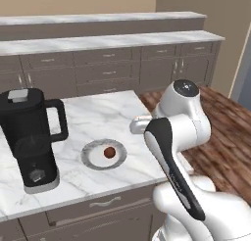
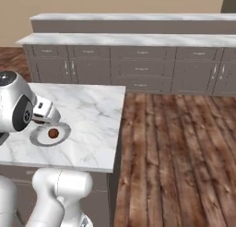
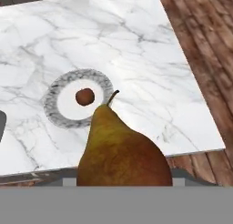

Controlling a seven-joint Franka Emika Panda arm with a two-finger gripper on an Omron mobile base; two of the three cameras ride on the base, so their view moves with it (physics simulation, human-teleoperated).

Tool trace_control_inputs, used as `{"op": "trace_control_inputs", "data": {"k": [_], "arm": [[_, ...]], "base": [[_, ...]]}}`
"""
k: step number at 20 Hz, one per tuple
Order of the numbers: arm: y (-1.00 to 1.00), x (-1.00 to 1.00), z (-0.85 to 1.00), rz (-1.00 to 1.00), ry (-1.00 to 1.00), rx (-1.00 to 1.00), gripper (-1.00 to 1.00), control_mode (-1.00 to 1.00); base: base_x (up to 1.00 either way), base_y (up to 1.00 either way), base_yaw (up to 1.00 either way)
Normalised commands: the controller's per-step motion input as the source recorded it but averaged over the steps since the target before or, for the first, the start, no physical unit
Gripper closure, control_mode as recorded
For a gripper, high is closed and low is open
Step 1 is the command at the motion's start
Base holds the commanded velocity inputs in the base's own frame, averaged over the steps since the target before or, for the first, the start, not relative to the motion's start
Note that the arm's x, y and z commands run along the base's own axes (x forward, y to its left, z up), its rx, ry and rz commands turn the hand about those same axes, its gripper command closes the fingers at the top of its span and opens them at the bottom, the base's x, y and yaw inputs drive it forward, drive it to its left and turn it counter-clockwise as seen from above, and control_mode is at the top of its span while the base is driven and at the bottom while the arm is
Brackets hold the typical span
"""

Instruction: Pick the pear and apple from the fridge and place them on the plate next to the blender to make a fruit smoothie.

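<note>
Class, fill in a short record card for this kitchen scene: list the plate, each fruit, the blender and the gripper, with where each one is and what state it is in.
plate: on the marble counter, right of the blender as the left base view shows it
apple: resting on the plate
pear: held in the gripper, stem pointing toward the plate, not yet on it
blender: upright on the counter, lid on, handle toward the plate
gripper: shut on the pear, above the counter's near edge
</note>
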Motion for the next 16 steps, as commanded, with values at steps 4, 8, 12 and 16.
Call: {"op": "trace_control_inputs", "data": {"k": [4, 8, 12, 16], "arm": [[0.12, 0.09, -0.09, 0.09, 0.04, 0.00, 1.00, -1.00], [0.21, 0.39, -0.96, 0.07, 0.49, 0.00, 1.00, -1.00], [0.08, 0.94, -0.77, 0.01, 0.30, 0.00, 1.00, -1.00], [0.37, 0.67, -0.42, 0.00, 0.03, -0.03, 1.00, -1.00]], "base": [[0.08, 0.42, 0.08], [0.00, 0.00, 0.00], [0.00, 0.00, 0.00], [0.00, 0.00, 0.00]]}}
